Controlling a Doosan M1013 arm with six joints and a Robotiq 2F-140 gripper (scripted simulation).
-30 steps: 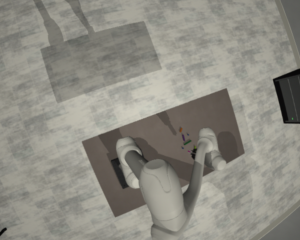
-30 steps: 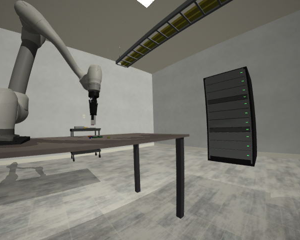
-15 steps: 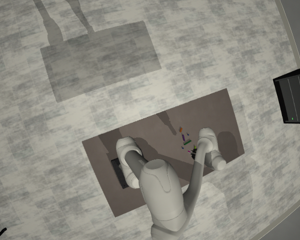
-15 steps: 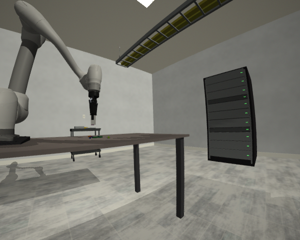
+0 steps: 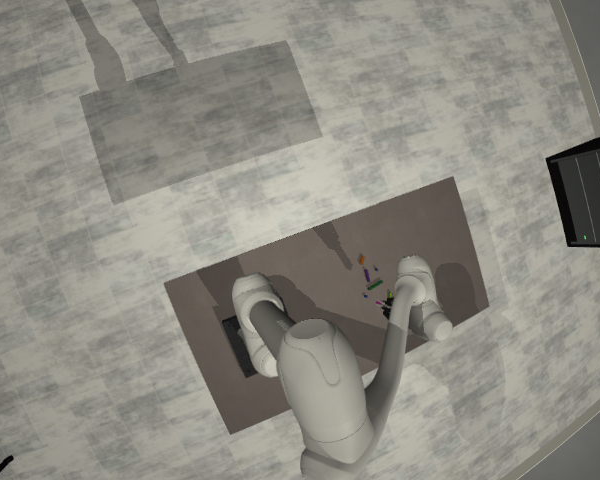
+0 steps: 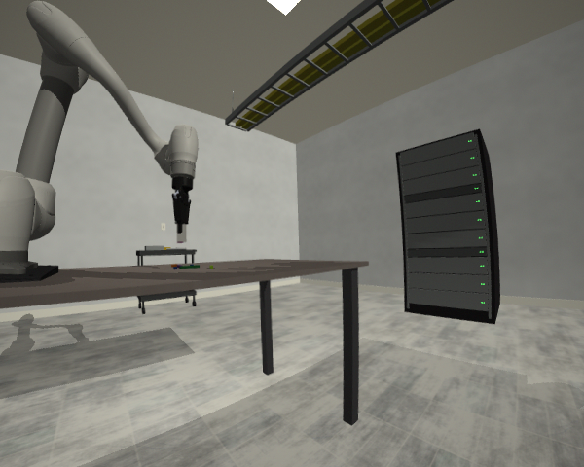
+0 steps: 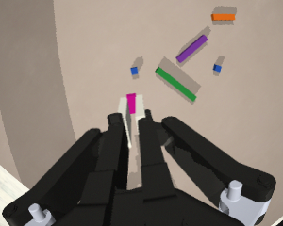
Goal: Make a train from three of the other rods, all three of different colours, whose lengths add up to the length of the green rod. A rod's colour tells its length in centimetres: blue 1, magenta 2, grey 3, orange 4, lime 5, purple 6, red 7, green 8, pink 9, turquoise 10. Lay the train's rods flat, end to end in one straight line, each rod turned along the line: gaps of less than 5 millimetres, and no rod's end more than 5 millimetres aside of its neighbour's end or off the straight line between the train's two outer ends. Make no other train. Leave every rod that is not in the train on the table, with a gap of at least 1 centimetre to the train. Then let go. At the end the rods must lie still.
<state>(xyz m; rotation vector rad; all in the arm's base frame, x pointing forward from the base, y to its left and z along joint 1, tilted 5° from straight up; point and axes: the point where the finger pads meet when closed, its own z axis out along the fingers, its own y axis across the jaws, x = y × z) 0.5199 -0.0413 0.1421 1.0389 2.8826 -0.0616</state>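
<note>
My gripper (image 5: 381,303) (image 6: 181,234) (image 7: 133,107) is shut on the magenta rod (image 7: 131,100) and holds it well above the table. On the table, the green rod (image 5: 374,284) (image 7: 175,85) lies apart from the purple rod (image 5: 366,275) (image 7: 191,49). The orange rod (image 5: 362,259) (image 7: 224,17) lies beyond the purple one. One small blue rod (image 5: 365,295) (image 7: 134,71) is on one side of the green rod, another blue rod (image 5: 375,268) (image 7: 217,68) on the other. A lime rod (image 5: 390,293) (image 6: 210,267) shows beside the gripper from above; the wrist view does not show it.
The brown table (image 5: 300,268) (image 6: 131,278) carries the arm's dark base plate (image 5: 238,346) at its other end. A trolley (image 6: 166,251) stands behind the table, and a black server rack (image 5: 584,201) (image 6: 443,231) stands on the floor away from it.
</note>
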